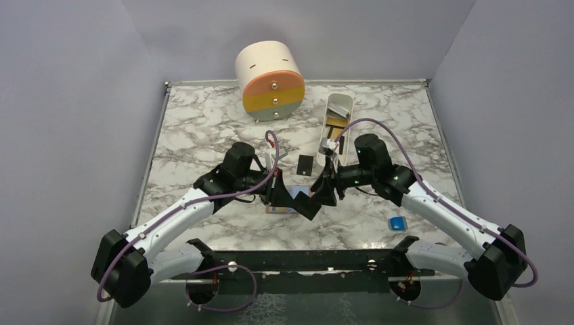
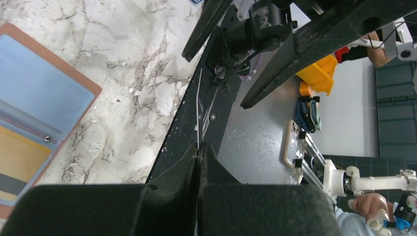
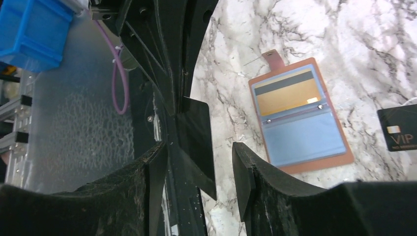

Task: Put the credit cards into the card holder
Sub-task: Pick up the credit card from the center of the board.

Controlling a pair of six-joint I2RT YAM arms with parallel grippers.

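Note:
A black credit card (image 3: 195, 123) hangs on edge above the table, and my left gripper (image 2: 199, 150) is shut on it; in the left wrist view it shows only as a thin pale line (image 2: 199, 113). My right gripper (image 3: 199, 147) stands open with its jaws on either side of that card, which lies nearer the left finger (image 3: 155, 162). The two grippers meet at the table's middle (image 1: 298, 196). The card holder (image 3: 297, 118) lies open and flat below them, showing a tan card and a light-blue face. A second black credit card (image 1: 305, 164), marked VIP (image 3: 401, 129), lies on the table behind.
A long white tray (image 1: 336, 122) stands at the back right, close behind the right arm. A cream, orange and green drum (image 1: 271, 80) sits at the back centre. A small blue block (image 1: 396, 223) lies near the front right.

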